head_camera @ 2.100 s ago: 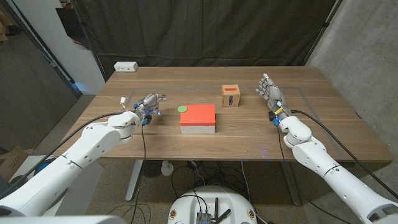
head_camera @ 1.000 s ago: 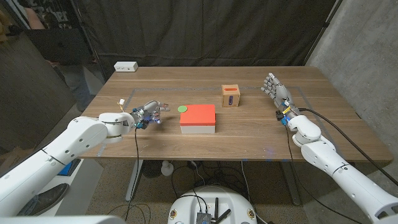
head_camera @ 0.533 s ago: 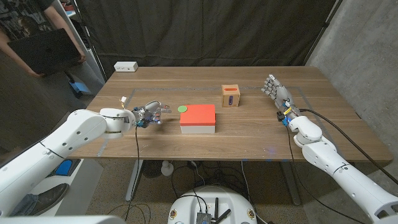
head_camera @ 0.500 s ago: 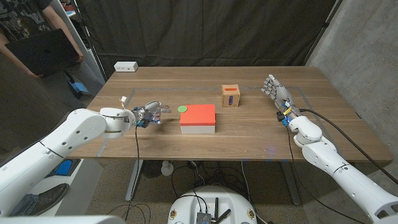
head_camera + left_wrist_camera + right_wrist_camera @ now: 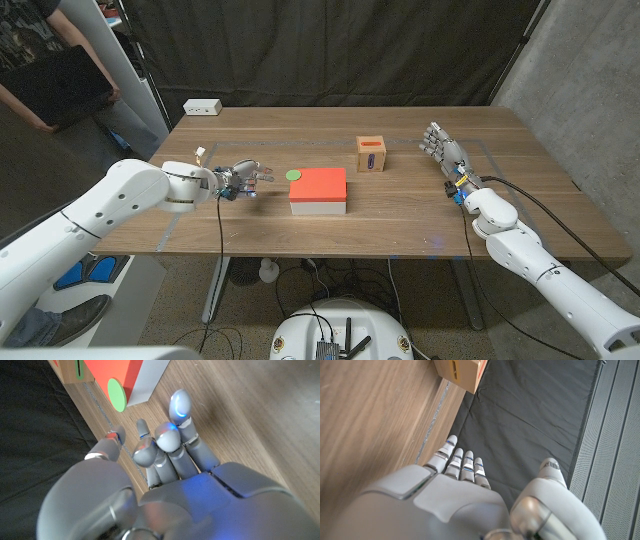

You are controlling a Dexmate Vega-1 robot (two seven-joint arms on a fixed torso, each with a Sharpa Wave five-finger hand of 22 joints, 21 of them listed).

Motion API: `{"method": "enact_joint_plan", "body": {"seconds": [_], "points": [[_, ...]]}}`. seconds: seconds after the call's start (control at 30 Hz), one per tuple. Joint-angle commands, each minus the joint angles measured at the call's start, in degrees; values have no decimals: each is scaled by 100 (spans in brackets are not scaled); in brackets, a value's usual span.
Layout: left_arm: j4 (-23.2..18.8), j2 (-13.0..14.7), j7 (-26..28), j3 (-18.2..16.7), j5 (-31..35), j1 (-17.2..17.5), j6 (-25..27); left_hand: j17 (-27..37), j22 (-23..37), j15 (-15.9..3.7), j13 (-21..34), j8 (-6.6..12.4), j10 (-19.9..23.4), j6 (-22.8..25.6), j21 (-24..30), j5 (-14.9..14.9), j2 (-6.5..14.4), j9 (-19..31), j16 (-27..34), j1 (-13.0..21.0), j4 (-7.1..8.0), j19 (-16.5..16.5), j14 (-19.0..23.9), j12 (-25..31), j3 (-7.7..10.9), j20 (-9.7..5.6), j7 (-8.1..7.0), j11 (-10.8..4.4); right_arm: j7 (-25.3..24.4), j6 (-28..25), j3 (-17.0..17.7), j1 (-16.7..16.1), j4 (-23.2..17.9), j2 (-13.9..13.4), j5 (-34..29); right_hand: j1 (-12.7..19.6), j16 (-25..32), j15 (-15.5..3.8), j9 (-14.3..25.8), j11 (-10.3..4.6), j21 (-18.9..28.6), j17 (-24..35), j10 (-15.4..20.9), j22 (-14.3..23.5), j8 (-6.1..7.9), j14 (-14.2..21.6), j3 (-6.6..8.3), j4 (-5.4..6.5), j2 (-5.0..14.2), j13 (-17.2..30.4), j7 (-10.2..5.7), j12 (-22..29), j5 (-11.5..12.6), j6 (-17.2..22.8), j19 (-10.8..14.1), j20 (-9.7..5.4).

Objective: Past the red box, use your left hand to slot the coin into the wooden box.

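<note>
We see the green coin [image 5: 293, 174] lying flat on the lid of the red box [image 5: 319, 185], jutting over its far left corner; in the left wrist view the coin [image 5: 116, 394] sits over the box's edge. The wooden box [image 5: 371, 154] stands beyond the red box's right end, apart from it, its slot facing us.

Since two seconds ago the left hand [image 5: 243, 175] has edged toward the coin, its arm swung lower and more level across the table's left side. Its fingers [image 5: 179, 407] are spread and hold nothing, the tips short of the coin with bare wood between. The right hand [image 5: 443, 150] has barely moved; it stands with fingers extended and apart, empty, near the right side of the table and well clear of the wooden box.

Open wood runs between the left hand and the red box, and a wider stretch lies between the wooden box and the right hand. A white block [image 5: 202, 106] rests at the far left corner.

A black curtain [image 5: 330, 50] hangs behind the table, a grey wall to the right. A person [image 5: 45, 60] carrying a dark flat object has come in at the upper left.
</note>
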Motion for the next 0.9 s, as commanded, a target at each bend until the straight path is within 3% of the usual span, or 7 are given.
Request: {"method": "enact_joint_plan", "body": {"seconds": [0.03,0.27,0.43,0.9], "points": [[-54,-135,589,170,-103,-232,175,-46,35,0,35,163,37,91,93,32,-42,128,95,343,-27,47,53,126,31,-4,-27,-33,-32,13,12,-93,-96,-51,-27,32,55,-3,15,12,24,14,45,33,26,53,26,-31,32,6,80,37,-13,58,71,15],[-18,-170,742,290,-114,-383,318,-138,79,14,-40,362,42,121,243,7,-177,220,179,625,7,10,77,157,-85,1,-135,14,-43,20,15,-128,-112,-52,-27,34,54,-3,15,15,23,8,58,33,24,58,26,-35,31,6,69,37,-13,62,75,15],[68,-182,639,403,-80,-527,392,-255,35,15,-17,367,36,26,288,-4,-249,177,169,689,26,15,86,217,-193,2,-158,8,-70,18,18,-144,-133,-53,-41,34,54,0,16,22,20,4,63,33,22,63,25,-37,30,7,70,36,-13,62,74,21],[460,-345,26,742,165,-883,411,-381,-29,12,-67,265,26,-341,384,-9,-203,34,225,613,111,-55,48,175,-397,1,94,-5,-108,-23,24,-163,-180,-83,-70,36,54,4,16,20,21,-3,69,33,20,69,24,-42,27,7,60,32,-13,69,84,24]]}}
